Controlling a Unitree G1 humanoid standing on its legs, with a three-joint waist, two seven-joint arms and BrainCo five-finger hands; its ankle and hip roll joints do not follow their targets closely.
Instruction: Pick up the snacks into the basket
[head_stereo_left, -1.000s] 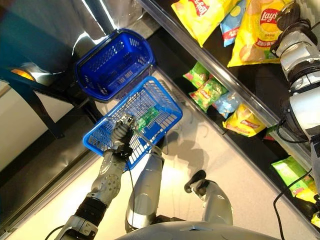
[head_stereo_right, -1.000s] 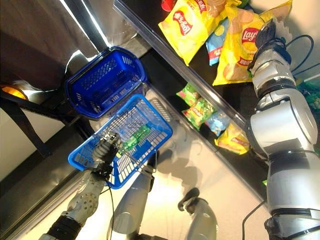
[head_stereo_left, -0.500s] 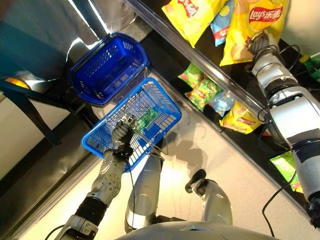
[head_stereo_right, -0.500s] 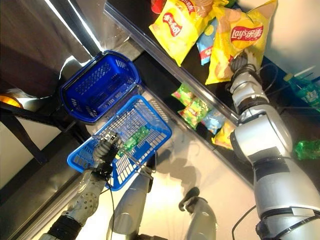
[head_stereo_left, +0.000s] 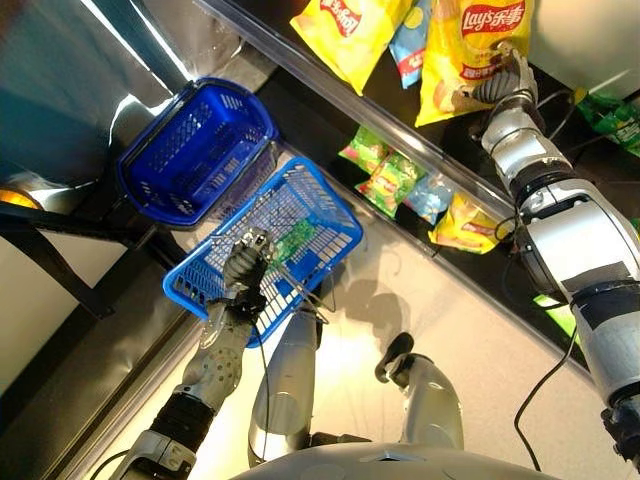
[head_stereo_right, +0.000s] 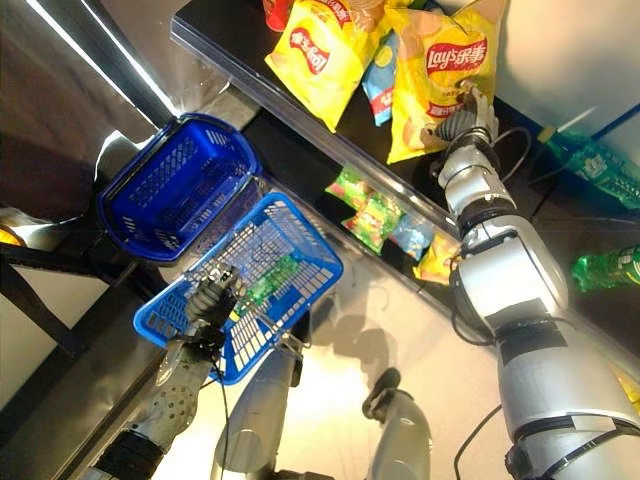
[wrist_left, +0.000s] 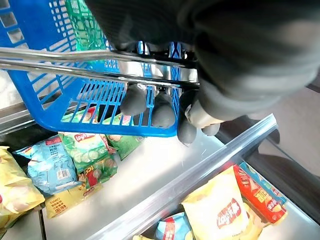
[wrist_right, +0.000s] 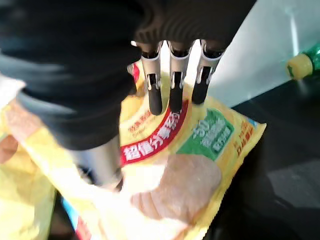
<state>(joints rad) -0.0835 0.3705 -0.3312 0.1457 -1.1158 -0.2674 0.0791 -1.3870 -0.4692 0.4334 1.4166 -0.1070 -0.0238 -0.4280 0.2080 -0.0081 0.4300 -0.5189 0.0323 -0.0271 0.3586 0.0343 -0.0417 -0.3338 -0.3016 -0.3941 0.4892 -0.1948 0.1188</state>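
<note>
My left hand (head_stereo_left: 245, 268) is shut on the metal handle (wrist_left: 75, 65) of a light blue wire basket (head_stereo_left: 335, 215), which hangs tilted below the shelves. A green bottle lies inside it. My right hand (head_stereo_left: 500, 85) reaches up to the top shelf, onto a large yellow chip bag (head_stereo_left: 465, 40). In the right wrist view its straight fingers (wrist_right: 172, 95) lie on the face of the bag (wrist_right: 200, 150), with the thumb at the bag's side. The bag still rests on the shelf.
A darker blue basket (head_stereo_left: 190, 140) sits beside the held one. More yellow and blue chip bags (head_stereo_left: 340, 35) lie on the top shelf. Green packs (head_stereo_left: 385, 175) and a small yellow pack (head_stereo_left: 460, 225) lie on the lower shelf. Green bottles (head_stereo_right: 600, 165) lie at the right.
The camera has swung, shifting the whole scene. My right hand has slid from the yellow bag's right edge onto its lower face. The left hand keeps hold of the basket handle.
</note>
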